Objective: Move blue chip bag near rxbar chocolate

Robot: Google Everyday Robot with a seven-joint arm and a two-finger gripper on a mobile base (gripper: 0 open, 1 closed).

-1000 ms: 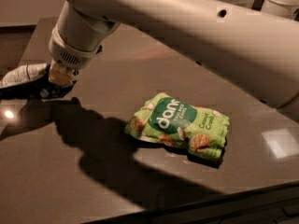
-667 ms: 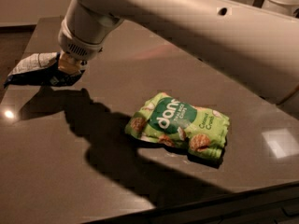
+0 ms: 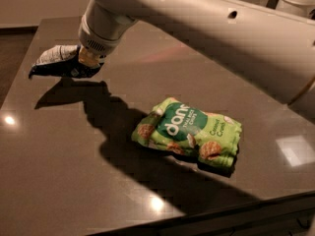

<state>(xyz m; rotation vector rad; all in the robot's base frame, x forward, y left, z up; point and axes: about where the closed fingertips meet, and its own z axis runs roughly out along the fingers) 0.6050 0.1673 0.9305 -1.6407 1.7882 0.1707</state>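
Hand (image 3: 86, 64) clamped on the blue chip bag (image 3: 55, 62), bag held clear of the table (image 3: 54, 181).
Nearest: green bag (image 3: 189, 135) flat on the table, well apart from the hand, down-right of it in view. Arm (image 3: 206, 23) shadow lies between them. Farther back, the hand grips the bag's right end. The rest sticks out left of the hand, its shadow just below.

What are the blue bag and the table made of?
The blue chip bag, gripped by the gripper above the table at far left, looks like thin foil: crumpled, shiny creases. The table seems polished stone or laminate; it reflects lights.
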